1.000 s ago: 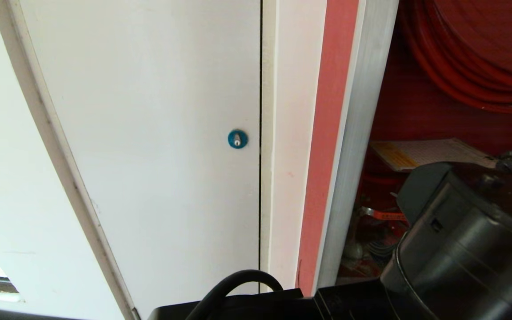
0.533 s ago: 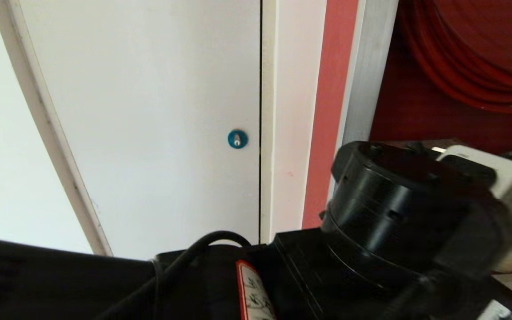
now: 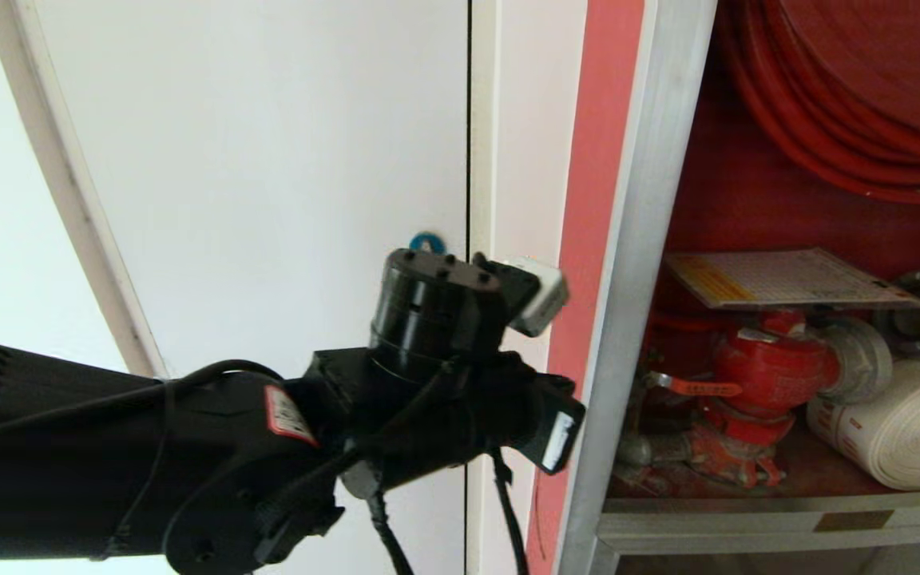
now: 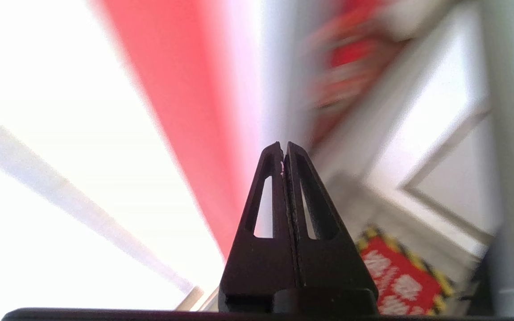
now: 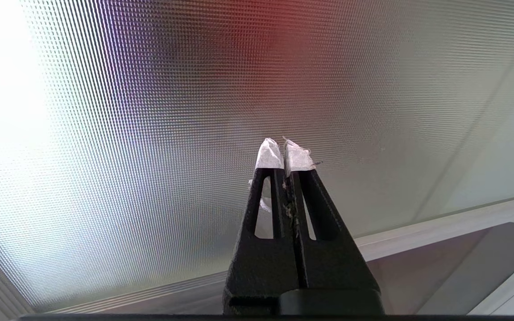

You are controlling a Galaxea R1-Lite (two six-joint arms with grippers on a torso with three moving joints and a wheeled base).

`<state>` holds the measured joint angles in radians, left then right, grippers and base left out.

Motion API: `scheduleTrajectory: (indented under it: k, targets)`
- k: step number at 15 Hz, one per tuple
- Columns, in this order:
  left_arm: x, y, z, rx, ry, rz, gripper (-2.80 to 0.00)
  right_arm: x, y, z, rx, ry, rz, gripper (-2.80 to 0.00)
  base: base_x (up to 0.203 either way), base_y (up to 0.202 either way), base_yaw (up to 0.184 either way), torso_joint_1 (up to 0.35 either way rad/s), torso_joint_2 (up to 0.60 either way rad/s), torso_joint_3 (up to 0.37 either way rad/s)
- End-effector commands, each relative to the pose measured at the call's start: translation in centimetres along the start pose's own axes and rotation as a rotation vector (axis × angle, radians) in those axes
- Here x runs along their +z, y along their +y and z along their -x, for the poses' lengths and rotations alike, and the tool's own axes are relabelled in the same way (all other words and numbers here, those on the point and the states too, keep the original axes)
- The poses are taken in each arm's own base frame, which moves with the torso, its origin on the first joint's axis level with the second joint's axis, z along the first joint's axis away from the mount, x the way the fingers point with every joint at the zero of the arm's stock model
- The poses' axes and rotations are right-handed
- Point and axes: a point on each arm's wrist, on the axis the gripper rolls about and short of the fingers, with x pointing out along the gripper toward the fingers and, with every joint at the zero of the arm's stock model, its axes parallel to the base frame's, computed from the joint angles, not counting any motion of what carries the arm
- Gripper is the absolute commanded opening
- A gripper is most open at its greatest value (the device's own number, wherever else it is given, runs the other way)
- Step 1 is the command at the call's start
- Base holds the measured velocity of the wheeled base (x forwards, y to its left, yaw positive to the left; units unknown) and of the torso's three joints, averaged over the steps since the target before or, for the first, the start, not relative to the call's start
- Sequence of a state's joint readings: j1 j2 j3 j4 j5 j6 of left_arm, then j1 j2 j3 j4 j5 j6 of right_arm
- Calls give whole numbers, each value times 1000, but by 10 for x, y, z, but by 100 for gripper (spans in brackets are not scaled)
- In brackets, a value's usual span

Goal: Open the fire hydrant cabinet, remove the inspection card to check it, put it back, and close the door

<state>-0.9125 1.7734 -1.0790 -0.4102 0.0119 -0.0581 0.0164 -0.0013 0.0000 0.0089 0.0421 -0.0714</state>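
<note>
Pressing its fingers [image 4: 279, 187] together with nothing between them, the left gripper [image 4: 283, 147] hangs outside the fire hydrant cabinet [image 3: 644, 239]. The inspection card [image 3: 787, 278] lies flat atop the valve, to its right, long axis sideways. The right gripper [image 5: 286, 149], likewise pinched and empty, is parked.

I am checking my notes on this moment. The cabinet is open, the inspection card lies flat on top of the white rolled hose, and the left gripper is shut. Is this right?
Not quite. In the head view the inspection card lies flat above the red valve, not on the white rolled hose, which lies lower, to the right. The cabinet is open, and the left wrist view shows the left gripper shut.
</note>
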Motion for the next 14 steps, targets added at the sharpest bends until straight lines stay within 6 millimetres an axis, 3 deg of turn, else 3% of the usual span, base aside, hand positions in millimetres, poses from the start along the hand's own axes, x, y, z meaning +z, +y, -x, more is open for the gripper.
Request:
scheduleTrajectory:
  k: [1,4,7,11,14]
  targets:
    - [2,37,34,111,-24,30,-280,-1,0,0,2,4,1,-280,0,0,0,0,0,0]
    - [3,75,83,264,-75,62,-280,0,0,0,1,1,1,-280,0,0,0,0,0,0]
    - [-2,96,142,420,-133,55,-280,0,0,0,2,3,1,-280,0,0,0,0,0,0]
    - [-18,104,219,672,-217,23,-280,0,0,0,2,3,1,-280,0,0,0,0,0,0]
    - [-34,102,265,901,-275,37,-280,0,0,0,2,3,1,-280,0,0,0,0,0,0]
